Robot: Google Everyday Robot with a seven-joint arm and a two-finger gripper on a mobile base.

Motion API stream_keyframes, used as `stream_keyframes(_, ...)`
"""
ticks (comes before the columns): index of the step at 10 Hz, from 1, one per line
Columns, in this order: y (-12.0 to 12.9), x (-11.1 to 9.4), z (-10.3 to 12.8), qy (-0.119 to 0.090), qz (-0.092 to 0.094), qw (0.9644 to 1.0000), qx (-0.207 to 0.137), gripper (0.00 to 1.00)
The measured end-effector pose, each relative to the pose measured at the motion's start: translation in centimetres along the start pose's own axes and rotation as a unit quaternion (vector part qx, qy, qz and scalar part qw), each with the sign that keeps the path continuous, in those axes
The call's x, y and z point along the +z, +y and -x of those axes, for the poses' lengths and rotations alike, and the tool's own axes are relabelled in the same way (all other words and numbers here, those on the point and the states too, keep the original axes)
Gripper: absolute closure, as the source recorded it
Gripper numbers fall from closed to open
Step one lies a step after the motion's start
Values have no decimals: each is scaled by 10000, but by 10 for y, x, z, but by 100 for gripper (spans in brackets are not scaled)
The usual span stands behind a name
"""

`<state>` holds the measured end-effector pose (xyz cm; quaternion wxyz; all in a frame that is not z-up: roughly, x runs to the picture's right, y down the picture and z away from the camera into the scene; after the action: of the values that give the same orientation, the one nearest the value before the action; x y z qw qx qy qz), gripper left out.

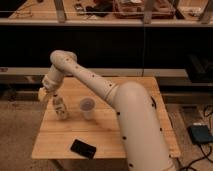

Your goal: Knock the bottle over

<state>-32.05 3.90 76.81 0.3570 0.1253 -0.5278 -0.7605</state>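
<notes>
The tool (51, 95), whose grip I cannot tell, hangs seemingly just beside the bottle (60, 108) near its cap, so a sideways shove high up should topple it.

- A pale wooden table (65, 132) carries everything; its top shows bare wood between the things on it;
- the bottle (60, 108) stands on the left part of the top, near the left edge;
- a translucent cup (87, 107) stands upright just to the right of the bottle, apart from it;
- a flat black object (83, 148) lies near the front edge, well apart from both;
- the gripper (51, 95) hangs over the table's left side, just left of the bottle's top.
</notes>
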Motion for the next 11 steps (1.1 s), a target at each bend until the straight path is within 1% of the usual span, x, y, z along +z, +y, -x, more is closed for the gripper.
stream_keyframes(2,5,-10,14,-50,36,10000,23,64)
stream_keyframes(3,5,-22,30,-93,92,9999,7,64)
stream_keyframes(4,4,-29,40,-126,136,9998,4,64)
stream_keyframes(7,-9,-53,86,-266,290,9992,-18,64)
stream_keyframes(8,-13,-62,104,-280,339,9990,44,63)
stream_keyframes(9,-16,-72,120,-235,396,9988,159,60)
stream_keyframes(10,-16,-76,127,-210,426,9986,221,60)
stream_keyframes(11,-17,-77,130,-208,433,9986,233,60)
